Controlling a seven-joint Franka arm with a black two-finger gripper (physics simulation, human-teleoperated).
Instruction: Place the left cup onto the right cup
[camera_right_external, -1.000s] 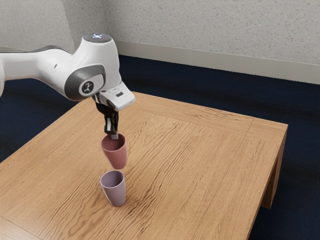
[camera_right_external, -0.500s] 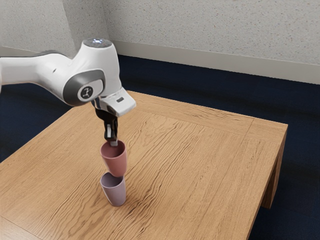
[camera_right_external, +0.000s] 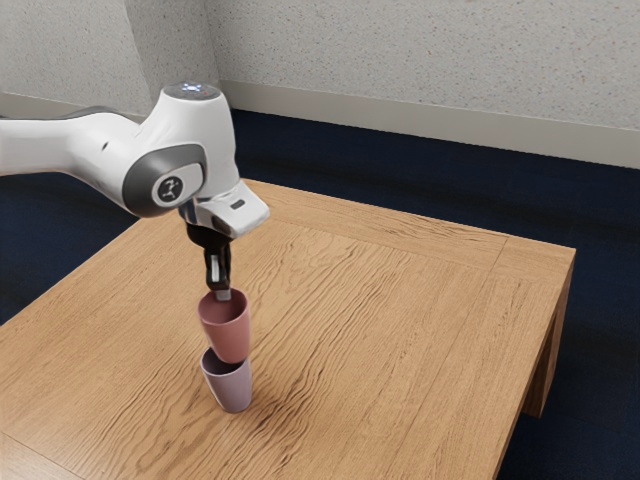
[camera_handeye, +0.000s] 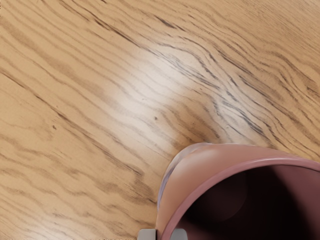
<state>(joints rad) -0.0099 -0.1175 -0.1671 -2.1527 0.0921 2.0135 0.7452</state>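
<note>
Pink cup (camera_right_external: 225, 330) atop purple cup (camera_right_external: 230, 386)

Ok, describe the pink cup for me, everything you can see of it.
The pink cup is a plain, handleless, tapered tumbler, matte and plastic-looking, with a darker inside. It hangs mouth up, leaning slightly, pinched at its rim by the gripper. Its narrow base is in the mouth of the lilac cup, which stands on the wooden table.

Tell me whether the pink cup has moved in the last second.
Yes. The pink cup has moved down toward the purple cup, which stays put on the table; its base is now in that cup's mouth.
</note>
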